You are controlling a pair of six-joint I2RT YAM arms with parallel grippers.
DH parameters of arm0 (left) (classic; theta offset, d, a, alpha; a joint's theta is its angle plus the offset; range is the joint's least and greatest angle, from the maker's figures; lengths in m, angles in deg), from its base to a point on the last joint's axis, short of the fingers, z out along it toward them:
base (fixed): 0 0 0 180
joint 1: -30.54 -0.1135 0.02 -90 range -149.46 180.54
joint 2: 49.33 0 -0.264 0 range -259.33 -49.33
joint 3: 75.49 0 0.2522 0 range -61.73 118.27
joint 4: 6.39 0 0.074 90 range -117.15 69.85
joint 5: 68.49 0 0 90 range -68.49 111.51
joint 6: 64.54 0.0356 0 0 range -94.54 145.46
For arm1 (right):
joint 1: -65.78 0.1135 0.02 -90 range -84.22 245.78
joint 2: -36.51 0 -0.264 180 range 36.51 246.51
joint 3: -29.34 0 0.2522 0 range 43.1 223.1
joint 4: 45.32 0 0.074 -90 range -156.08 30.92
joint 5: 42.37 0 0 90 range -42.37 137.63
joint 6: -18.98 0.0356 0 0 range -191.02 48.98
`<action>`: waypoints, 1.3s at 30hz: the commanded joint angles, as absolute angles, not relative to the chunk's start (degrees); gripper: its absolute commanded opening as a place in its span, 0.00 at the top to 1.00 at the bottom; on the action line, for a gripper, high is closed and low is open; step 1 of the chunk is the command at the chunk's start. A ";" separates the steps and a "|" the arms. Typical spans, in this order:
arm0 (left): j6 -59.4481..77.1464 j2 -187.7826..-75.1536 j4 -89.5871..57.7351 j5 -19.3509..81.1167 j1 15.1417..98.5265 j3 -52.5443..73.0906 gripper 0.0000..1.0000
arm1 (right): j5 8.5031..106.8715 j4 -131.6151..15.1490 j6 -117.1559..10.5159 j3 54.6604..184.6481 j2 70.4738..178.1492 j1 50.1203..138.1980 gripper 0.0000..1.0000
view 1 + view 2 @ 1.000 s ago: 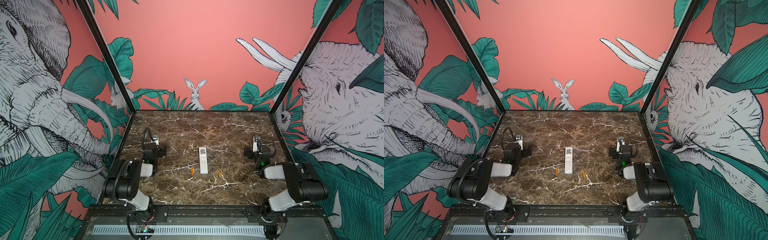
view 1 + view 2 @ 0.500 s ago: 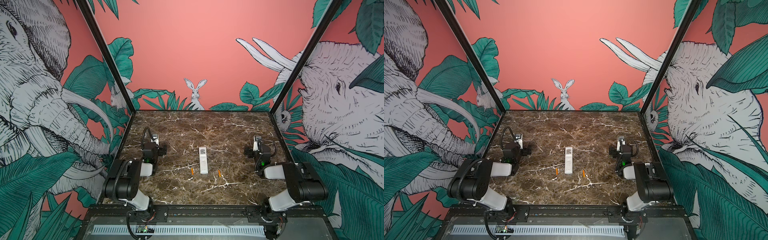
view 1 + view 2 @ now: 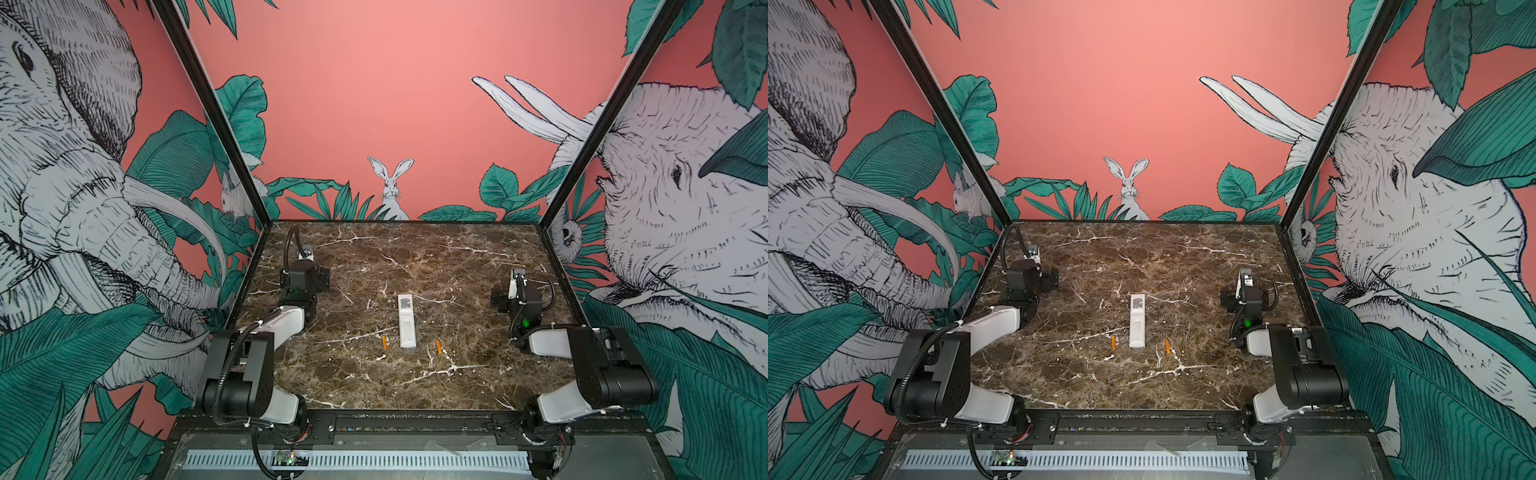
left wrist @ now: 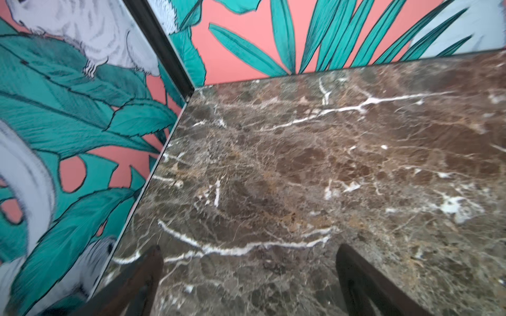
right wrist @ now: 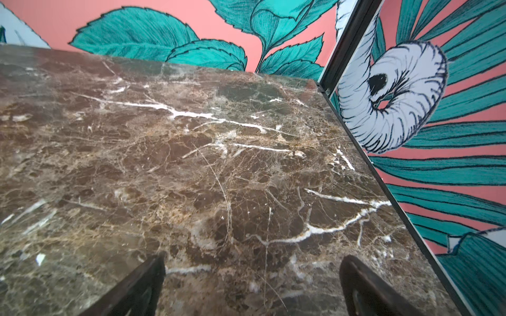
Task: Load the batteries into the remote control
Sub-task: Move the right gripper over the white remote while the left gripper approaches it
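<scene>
The white remote control (image 3: 407,320) (image 3: 1137,321) lies lengthwise at the middle of the marble table, with a dark printed label facing up at its far end. Two orange batteries lie flat on either side of its near end: one to the left (image 3: 384,343) (image 3: 1113,343), one to the right (image 3: 438,346) (image 3: 1167,347). My left gripper (image 4: 250,254) is open over bare marble near the left wall, well away from the remote. Over by the right wall, my right gripper (image 5: 253,264) also stands open above bare marble. Neither wrist view shows the remote or the batteries.
The left arm's wrist (image 3: 305,280) and the right arm's wrist (image 3: 519,297) hang low at the table's two sides. Patterned walls with black corner posts (image 4: 161,46) (image 5: 342,52) close the table on three sides. A black rail (image 3: 407,419) runs along the front edge.
</scene>
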State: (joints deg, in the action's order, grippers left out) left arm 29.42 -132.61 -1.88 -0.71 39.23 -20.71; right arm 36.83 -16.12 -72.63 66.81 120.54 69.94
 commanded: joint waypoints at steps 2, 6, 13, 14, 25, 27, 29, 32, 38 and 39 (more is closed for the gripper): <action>26.71 -131.11 -20.49 -12.41 43.11 -12.82 0.00 | 37.47 -31.04 -75.79 74.40 112.51 72.70 0.01; 20.00 -131.41 -36.54 -12.17 44.96 -4.34 0.00 | 34.45 -44.98 -75.37 81.08 107.92 77.80 0.00; 10.43 -130.15 -53.68 -5.42 47.87 2.34 0.00 | 29.59 -73.01 -68.14 95.00 109.49 90.00 0.01; 10.08 -129.63 -54.58 -3.84 48.33 2.28 0.01 | 29.53 -75.82 -66.91 96.34 110.12 91.71 0.00; 10.55 -118.71 -59.47 16.47 49.70 -3.27 0.01 | 34.58 -91.96 -54.86 99.53 115.39 108.95 0.04; 10.92 -116.81 -60.28 18.61 49.68 -4.36 0.00 | 36.01 -92.48 -52.73 98.76 116.49 111.33 0.07; 11.21 -114.98 -60.47 20.28 49.69 -5.76 0.00 | 37.36 -93.08 -50.57 97.97 117.65 113.14 0.10; 11.39 -112.69 -61.01 22.49 49.70 -7.19 0.00 | 38.98 -92.86 -48.28 96.36 118.92 115.34 0.13; 10.22 -110.95 -60.19 26.82 49.79 -9.72 0.00 | 39.20 -91.60 -45.55 94.00 119.40 116.66 0.20; 9.88 -110.99 -60.08 27.26 49.78 -9.94 0.00 | 39.11 -91.72 -45.49 93.80 119.48 116.66 0.21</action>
State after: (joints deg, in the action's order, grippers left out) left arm 11.04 -111.85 -59.26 23.99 49.53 -8.71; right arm 39.14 -91.14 -48.12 93.95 119.42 116.41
